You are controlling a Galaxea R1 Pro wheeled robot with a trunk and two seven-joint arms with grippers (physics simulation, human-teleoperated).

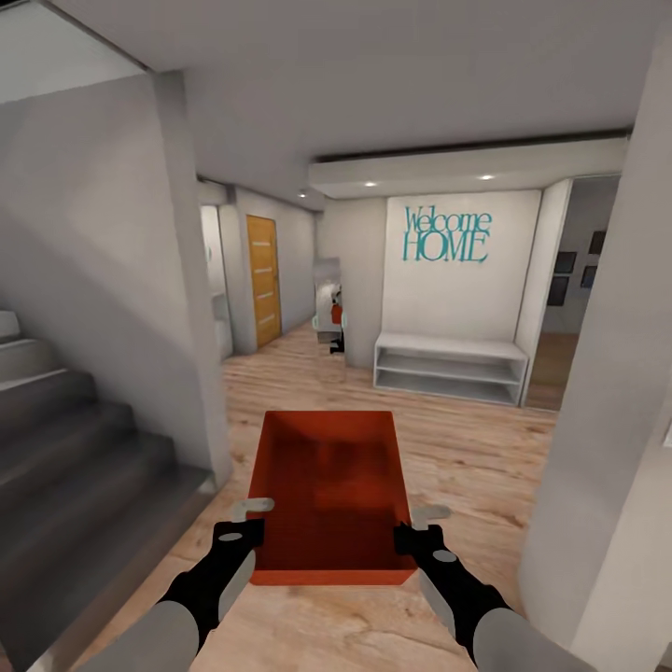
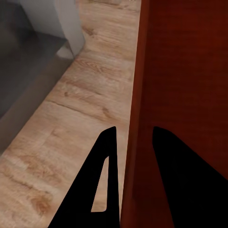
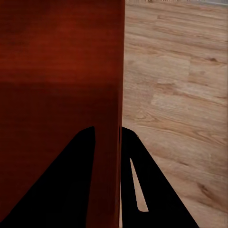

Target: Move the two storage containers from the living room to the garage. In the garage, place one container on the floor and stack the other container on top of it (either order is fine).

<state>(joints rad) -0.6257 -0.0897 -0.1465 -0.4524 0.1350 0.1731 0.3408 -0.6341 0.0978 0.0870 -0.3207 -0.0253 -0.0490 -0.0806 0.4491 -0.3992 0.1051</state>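
red-orange plastic, the storage container (image 1: 329,495) hangs in the air in front of the robot, above the light wood-plank flooring (image 1: 467,448) of a hallway, its open top up and its long axis running from near to far, straight away from the robot. it is carried between the two arms: the left gripper (image 1: 245,532) is clamped on the near end of its left wall, and the right gripper (image 1: 417,534) is clamped on the near end of its right wall, so neither arm is nearer than the other and the bin's length reaches out beyond both. in the left wrist view one dark finger lies outside the thin wall and one inside, with the wall pinched between them (image 2: 133,175); the right wrist view shows the same straddle on the other wall (image 3: 108,175). because the grip is at the near end, most of the bin lies on the far side of the grippers, and i judge that any turn must allow for that overhang. outward from the bin, grey stairs (image 1: 75,439) rise at the left, a white pillar (image 1: 607,448) stands near at the right, and a low white shelf (image 1: 450,369) sits under a teal "welcome home" sign (image 1: 446,235) on the far wall. an orange-brown door (image 1: 263,278) shows down the far left passage. this is not yet the garage.
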